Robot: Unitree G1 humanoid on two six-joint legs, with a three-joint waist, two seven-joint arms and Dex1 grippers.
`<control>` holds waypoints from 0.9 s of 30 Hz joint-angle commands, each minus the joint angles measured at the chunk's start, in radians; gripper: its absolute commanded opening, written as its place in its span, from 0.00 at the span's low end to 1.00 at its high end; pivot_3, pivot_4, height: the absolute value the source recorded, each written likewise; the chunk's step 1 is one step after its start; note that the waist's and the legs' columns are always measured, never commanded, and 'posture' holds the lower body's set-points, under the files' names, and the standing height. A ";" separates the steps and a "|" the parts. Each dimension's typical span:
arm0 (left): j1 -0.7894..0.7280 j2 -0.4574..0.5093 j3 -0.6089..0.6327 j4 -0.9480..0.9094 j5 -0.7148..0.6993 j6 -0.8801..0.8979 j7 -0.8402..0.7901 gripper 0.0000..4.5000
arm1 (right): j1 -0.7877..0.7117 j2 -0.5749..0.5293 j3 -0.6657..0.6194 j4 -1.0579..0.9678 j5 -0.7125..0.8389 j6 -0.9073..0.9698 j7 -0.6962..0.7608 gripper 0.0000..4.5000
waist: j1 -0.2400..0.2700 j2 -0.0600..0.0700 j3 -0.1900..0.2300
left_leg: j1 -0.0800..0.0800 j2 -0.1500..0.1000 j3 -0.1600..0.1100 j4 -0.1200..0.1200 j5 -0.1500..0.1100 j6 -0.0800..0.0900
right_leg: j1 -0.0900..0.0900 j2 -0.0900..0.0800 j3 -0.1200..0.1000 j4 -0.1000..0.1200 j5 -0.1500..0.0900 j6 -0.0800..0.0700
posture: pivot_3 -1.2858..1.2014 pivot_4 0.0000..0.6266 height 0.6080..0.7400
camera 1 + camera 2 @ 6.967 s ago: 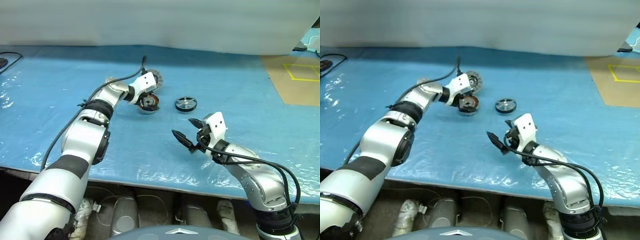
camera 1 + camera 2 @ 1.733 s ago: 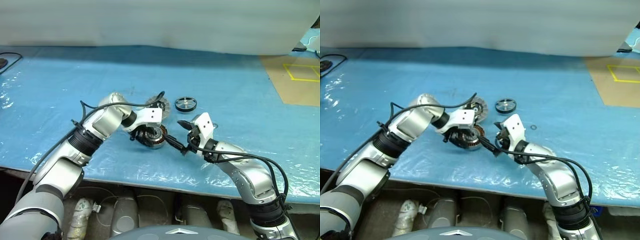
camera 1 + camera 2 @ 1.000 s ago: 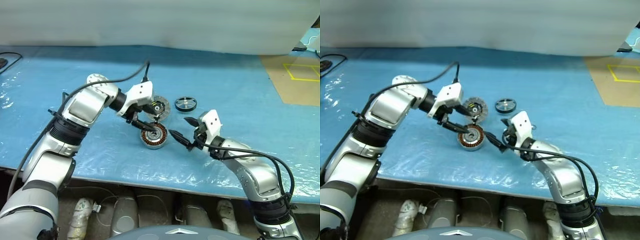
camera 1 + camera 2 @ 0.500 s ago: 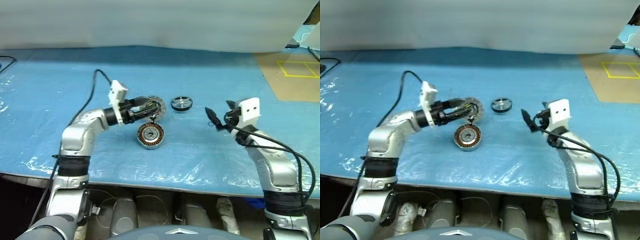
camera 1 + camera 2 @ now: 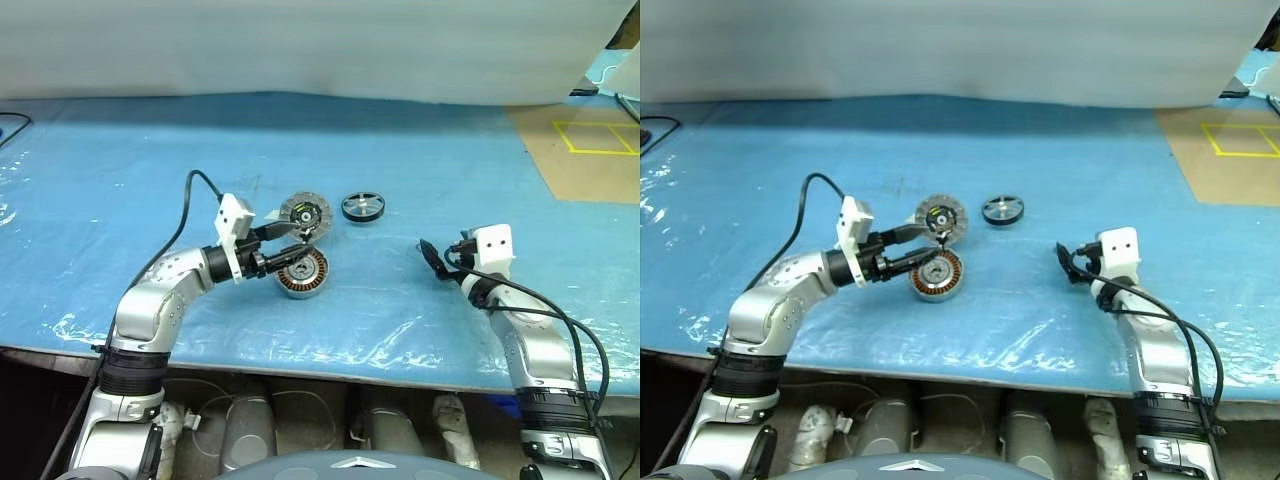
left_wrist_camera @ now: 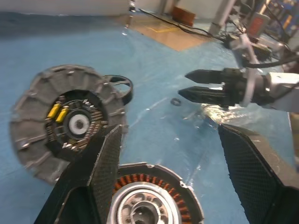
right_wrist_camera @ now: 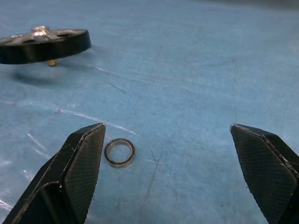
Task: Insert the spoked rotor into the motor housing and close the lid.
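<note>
the spoked rotor (image 5: 363, 207) stands on its small shaft on the blue sheet (image 5: 420, 160), well apart from both arms, just beyond and to the right of the lid (image 5: 304, 217). it looks like solid metal to me, stiff and denser than its size suggests, with a polished rim that i'd expect to slide under hard fingers; the thin spokes are the weak part, so i'd pinch across the rim or down on the hub rather than hook a spoke. the lid lies tilted just behind the motor housing (image 5: 303, 272), whose copper windings face up and shouldn't be scraped. my left gripper (image 5: 292, 243) hovers with its fingers spread and empty, one over the housing's far edge and one toward the lid. my right gripper (image 5: 429, 258) is off to the right, jaws wide apart with nothing in them, and its wrist view shows a small metal ring (image 7: 119, 152) lying loose on the sheet between the fingers, the rotor further ahead.
</note>
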 commanded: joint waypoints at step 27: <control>-0.059 0.078 -0.056 0.116 0.017 -0.123 -0.091 0.77 | -0.002 0.060 0.073 0.121 -0.045 -0.108 0.004 0.26 | -0.001 -0.001 0.000 | 0.009 0.000 0.001 0.001 0.000 0.000 | 0.007 0.000 0.002 0.001 0.000 0.000 | 0.52 0.24 1.00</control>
